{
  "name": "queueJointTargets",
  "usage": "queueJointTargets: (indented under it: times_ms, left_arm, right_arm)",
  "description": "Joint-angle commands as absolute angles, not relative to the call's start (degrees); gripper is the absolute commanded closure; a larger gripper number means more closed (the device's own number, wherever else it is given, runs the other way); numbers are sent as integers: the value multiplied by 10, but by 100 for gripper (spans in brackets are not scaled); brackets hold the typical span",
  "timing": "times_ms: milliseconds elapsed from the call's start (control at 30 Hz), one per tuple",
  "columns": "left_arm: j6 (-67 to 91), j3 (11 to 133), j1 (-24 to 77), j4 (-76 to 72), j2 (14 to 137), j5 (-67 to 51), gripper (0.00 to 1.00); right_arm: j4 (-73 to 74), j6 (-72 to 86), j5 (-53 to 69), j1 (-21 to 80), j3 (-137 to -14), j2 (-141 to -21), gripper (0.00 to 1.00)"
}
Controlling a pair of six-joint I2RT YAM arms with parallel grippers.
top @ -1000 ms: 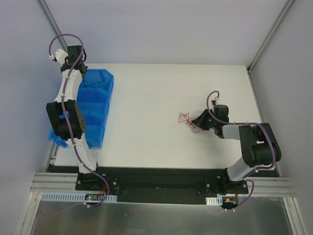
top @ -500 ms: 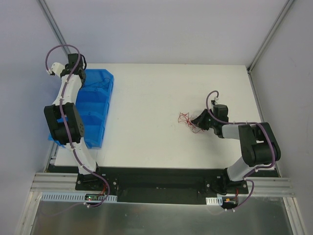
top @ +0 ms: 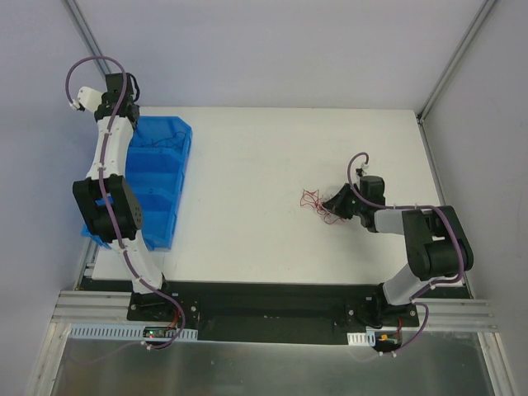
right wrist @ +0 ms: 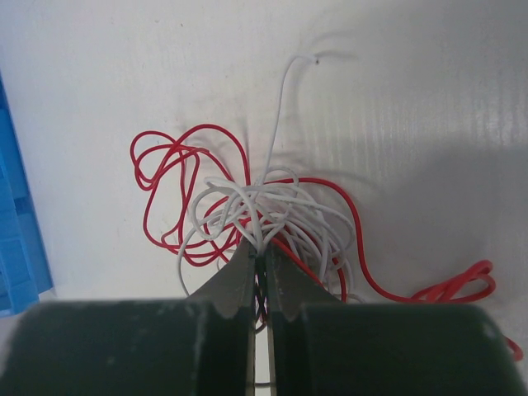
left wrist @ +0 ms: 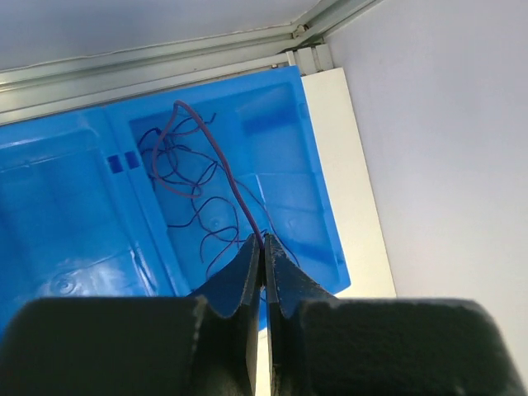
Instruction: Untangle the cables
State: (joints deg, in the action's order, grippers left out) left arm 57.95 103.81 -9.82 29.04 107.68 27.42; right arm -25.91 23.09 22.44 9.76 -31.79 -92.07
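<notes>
**Left hand** (left wrist: 262, 243). Raised above the blue plastic compartmented bin (left wrist: 74, 198). The jaws are fully closed, and a single thin dark-purple wire (left wrist: 210, 148) is pinched at the fingertips. From the tips the wire arcs forward and loops down into the compartment directly beneath the hand. Whether its far end is free of the other strands there cannot be told.

**Loose dark wires** (left wrist: 206, 219). Several hair-thin curly strands are spread on the floor of that same compartment, below and just ahead of the left fingertips.

**Right hand** (right wrist: 262, 252). Held low over the white worktop (right wrist: 412, 99). The jaws are closed to a slit, and the near edge of a clump of thin red and white curly wires (right wrist: 264, 206) is gripped at the tips.

**Clump.** It lies on the worktop directly ahead of the right fingertips. The white strands are knotted at its centre. Red loops (right wrist: 165, 165) are thrown out to the left of the fingertips, and a red tail runs off to their right. One white end (right wrist: 276, 115) stands out straight ahead.

**Progress, as judged.** Partly done.
- Done: the dark strands appear to have been drawn out of the tangle and taken to the bin. The one in the left hand is not yet released.
- Left: the red and white strands remain interwoven. They are yet to be pulled apart and put away.
</notes>
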Motion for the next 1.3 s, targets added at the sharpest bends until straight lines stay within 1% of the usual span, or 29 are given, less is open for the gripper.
queueJointTargets:
  times_ms: [0, 167, 200, 233, 267, 300, 400, 500, 600, 667, 733, 833, 867, 933, 1033, 1067, 1167, 1267]
  left_arm:
    - [602, 1077, -105, 293, 1117, 253, 100]
    - [611, 1102, -113, 290, 1161, 215, 100]
    - [602, 1106, -116, 285, 1167, 199, 80]
    - [594, 1108, -119, 282, 1169, 185, 65]
    - [589, 1107, -119, 282, 1165, 187, 55]
    - [585, 1100, -119, 276, 1152, 189, 48]
    - [561, 1070, -119, 264, 1105, 174, 33]
    - [548, 1026, -118, 257, 1036, 137, 24]
    - [545, 953, -113, 233, 964, 51, 23]
    - [541, 901, -104, 215, 921, -15, 25]
    - [539, 829, -84, 178, 870, -58, 25]
    - [540, 665, -3, 60, 763, -76, 24]
    - [529, 594, 36, 4, 728, -79, 22]
    - [504, 543, 92, -61, 687, -103, 19]
    - [449, 497, 167, -69, 672, -151, 23]
    - [431, 483, 189, -80, 672, -177, 25]
    - [367, 454, 251, -98, 696, -278, 25]
    - [330, 432, 300, -99, 728, -312, 24]
  right_arm:
    - [-244, 224, 225, 105, -328, -937, 99]
    - [-241, 219, 220, 105, -330, -940, 99]
    - [-241, 216, 219, 105, -331, -941, 99]
    - [-238, 214, 218, 107, -333, -940, 99]
    - [-234, 210, 218, 108, -335, -938, 99]
    - [-229, 206, 216, 110, -336, -934, 99]
    - [-217, 193, 201, 121, -336, -919, 99]
    - [-205, 181, 198, 133, -344, -908, 99]
    - [-196, 168, 200, 148, -346, -897, 99]
    - [-192, 161, 195, 163, -348, -889, 99]
    - [-189, 153, 194, 181, -352, -889, 99]
    - [-184, 133, 180, 216, -359, -879, 99]
    - [-168, 130, 178, 228, -366, -877, 99]
    - [-136, 134, 193, 251, -386, -868, 99]
    - [-122, 153, 220, 272, -378, -823, 99]
    - [-118, 159, 224, 276, -370, -808, 99]
    - [-124, 164, 250, 280, -333, -762, 99]
    - [-110, 140, 265, 279, -316, -737, 93]
